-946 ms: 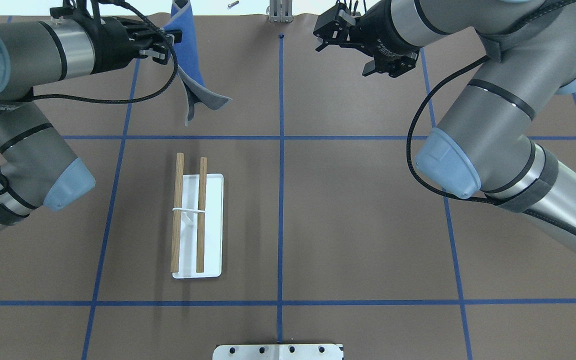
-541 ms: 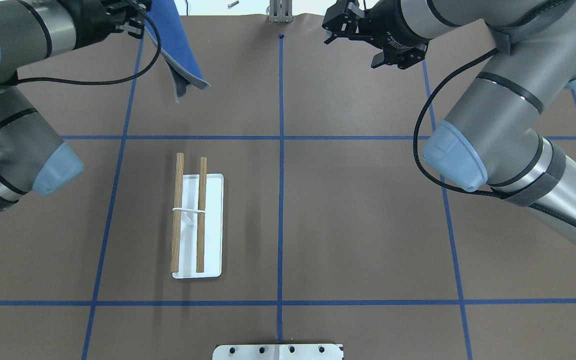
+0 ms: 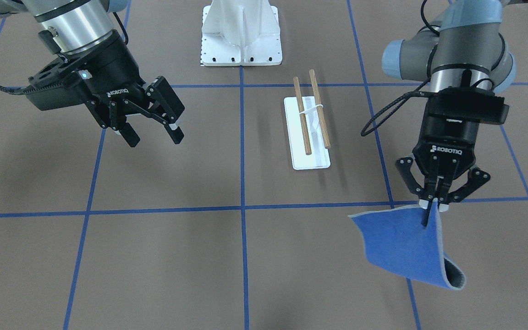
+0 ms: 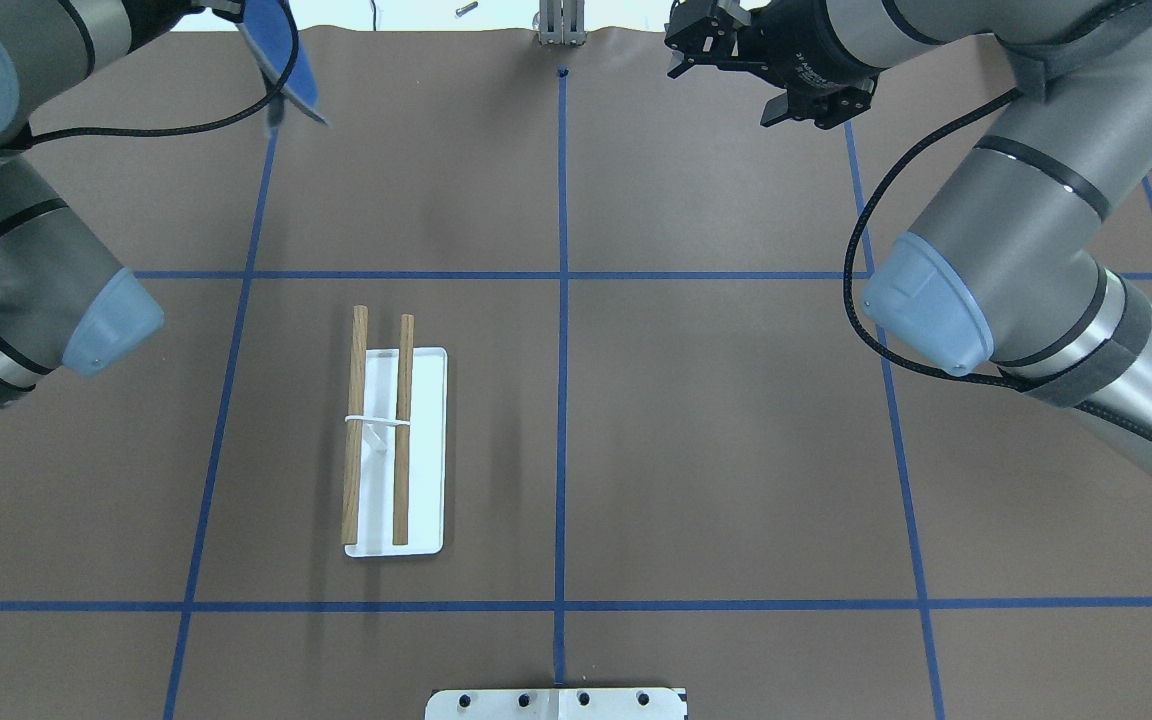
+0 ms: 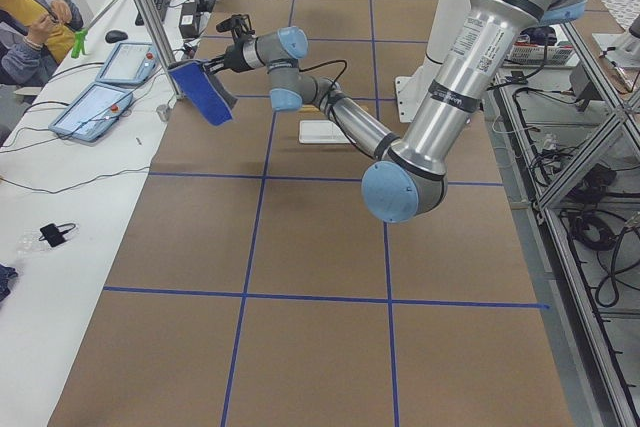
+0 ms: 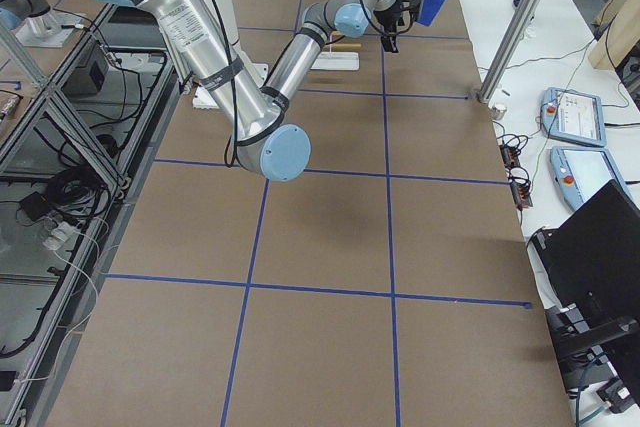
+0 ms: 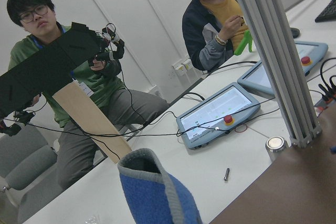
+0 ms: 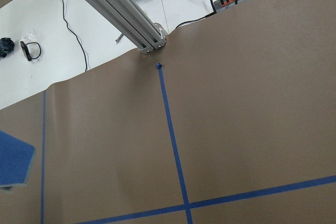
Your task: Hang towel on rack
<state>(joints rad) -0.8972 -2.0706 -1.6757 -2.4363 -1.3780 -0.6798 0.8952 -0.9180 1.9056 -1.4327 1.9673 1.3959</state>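
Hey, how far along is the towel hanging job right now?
Done: the towel is picked up. It hangs clear of the table from the left gripper, which is shut on its top edge. In hand: the carry, with the towel well away from the rack. Left: drape it over the rack's two wooden rods, both bare. The right gripper is open and empty.

Soft cloth towel point(image 3: 401, 245); wooden rods point(image 3: 302, 115) (matt, smooth)
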